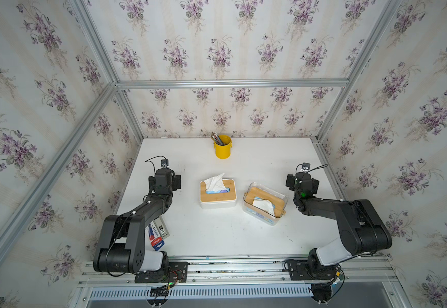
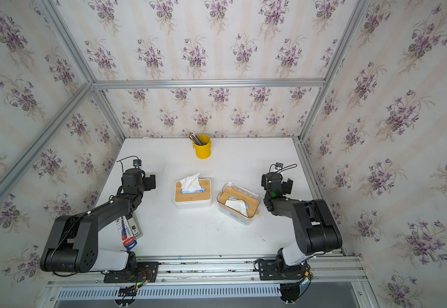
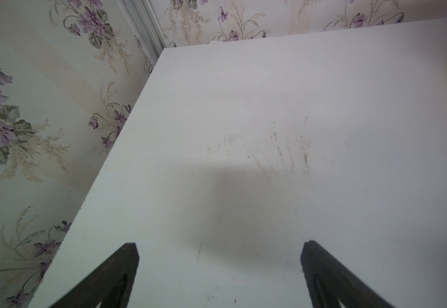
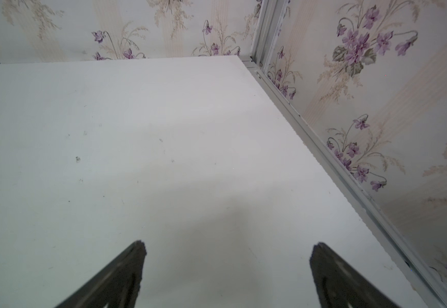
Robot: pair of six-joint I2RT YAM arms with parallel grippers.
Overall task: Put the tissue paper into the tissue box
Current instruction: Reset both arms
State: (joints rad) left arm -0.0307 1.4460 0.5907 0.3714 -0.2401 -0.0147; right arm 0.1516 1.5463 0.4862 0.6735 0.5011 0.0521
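The left gripper [image 3: 218,248] hangs with its jaws wide apart over bare table [image 3: 243,106], close to the left wall edge; the right gripper [image 4: 227,246] is likewise spread, holding nothing, near the right-hand rail [image 4: 323,160]; between the arms sit a white box [image 1: 218,198], tissue [image 1: 214,181] standing out of its lid slot, and just beside it a clear box [image 1: 259,217] with a second tissue [image 1: 263,205] on its lid; a yellow cup [image 1: 222,149] stands at the far edge; bare table spreads in front of the boxes.

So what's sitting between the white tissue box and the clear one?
Nothing. Only a narrow strip of bare table separates the white tissue box from the clear tissue box; both top views show it.
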